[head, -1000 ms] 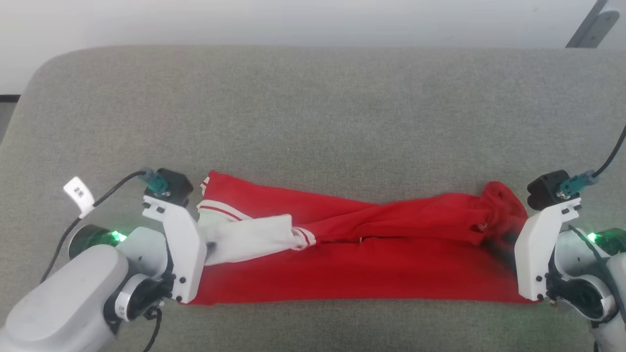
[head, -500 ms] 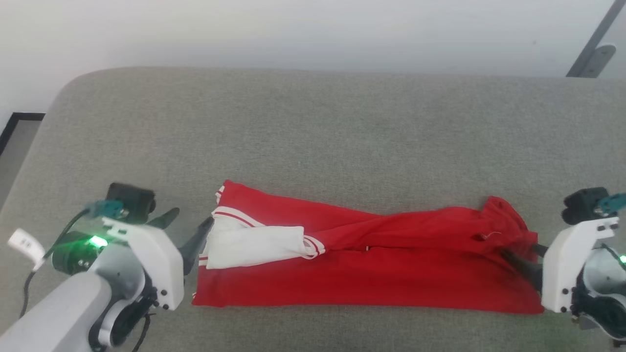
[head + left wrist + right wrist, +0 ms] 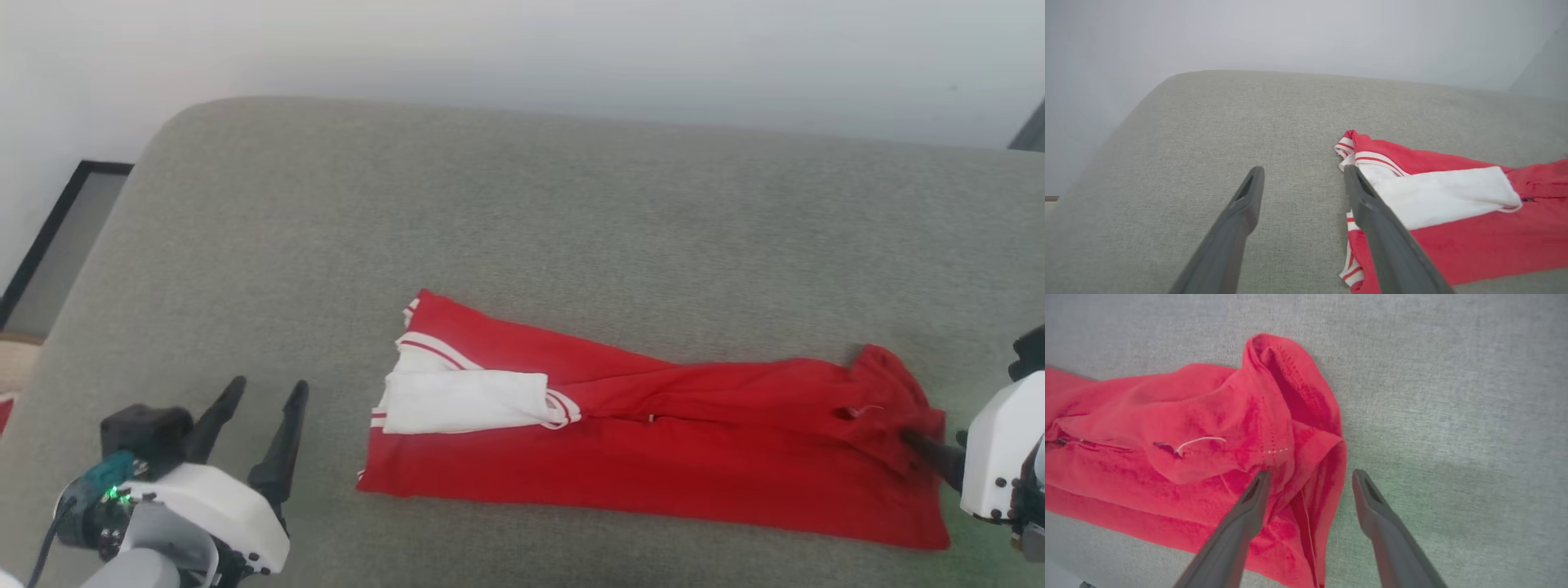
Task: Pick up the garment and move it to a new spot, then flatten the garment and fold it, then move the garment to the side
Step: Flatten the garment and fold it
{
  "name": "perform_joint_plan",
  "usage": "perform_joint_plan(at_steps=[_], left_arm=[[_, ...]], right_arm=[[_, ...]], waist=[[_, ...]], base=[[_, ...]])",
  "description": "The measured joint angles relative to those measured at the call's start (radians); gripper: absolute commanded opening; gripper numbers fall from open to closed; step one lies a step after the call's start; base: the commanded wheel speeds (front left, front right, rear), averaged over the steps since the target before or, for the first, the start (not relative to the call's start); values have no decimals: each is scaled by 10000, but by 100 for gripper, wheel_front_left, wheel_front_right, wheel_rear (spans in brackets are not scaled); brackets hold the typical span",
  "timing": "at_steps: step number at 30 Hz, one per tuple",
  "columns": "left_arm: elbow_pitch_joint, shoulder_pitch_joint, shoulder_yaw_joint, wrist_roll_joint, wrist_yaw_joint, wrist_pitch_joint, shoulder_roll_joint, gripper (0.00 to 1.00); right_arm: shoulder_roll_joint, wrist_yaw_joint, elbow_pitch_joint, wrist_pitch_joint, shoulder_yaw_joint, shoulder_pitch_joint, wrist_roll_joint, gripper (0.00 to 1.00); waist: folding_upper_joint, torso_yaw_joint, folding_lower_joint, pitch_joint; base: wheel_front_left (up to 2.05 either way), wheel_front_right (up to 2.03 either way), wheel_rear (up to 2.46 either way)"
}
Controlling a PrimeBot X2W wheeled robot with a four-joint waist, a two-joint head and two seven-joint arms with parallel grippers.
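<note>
The left gripper (image 3: 268,390) is spread wide with nothing between its fingers. It hangs over bare cushion (image 3: 522,245) near the left end of the shirt (image 3: 653,465) and apart from it. In its own wrist view, one finger crosses in front of the striped trim.

The right gripper (image 3: 1310,475) is also spread. One finger is over the shirt's bunched right end, the other over bare cushion, and the cloth's edge lies between them. I cannot tell whether the finger presses on the cloth. In the head view the frame edge cuts off most of this gripper.

The shirt lies in a long red band along the near side of the cushion. A white sleeve (image 3: 465,402) is laid across its left end, and a loose white thread (image 3: 1200,440) shows near the right end.

The cushion is grey and woven, with rounded corners. A pale wall (image 3: 522,49) is behind it, and a dark frame (image 3: 49,237) leans at far left.
</note>
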Motion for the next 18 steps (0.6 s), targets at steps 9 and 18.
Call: perform_joint_plan(at_steps=[9, 18], left_arm=[[-46, 798, 805, 173, 309, -746, -454, 100], [-52, 1378, 2071, 907, -148, -823, -1302, 100]], right_arm=[[247, 0, 1534, 161, 240, -545, -286, 100], [221, -35, 2918, 500, 874, -1369, 416, 0]], waist=[[0, 615, 0, 187], [0, 890, 1, 347]], base=[[0, 0, 0], [0, 0, 0]])
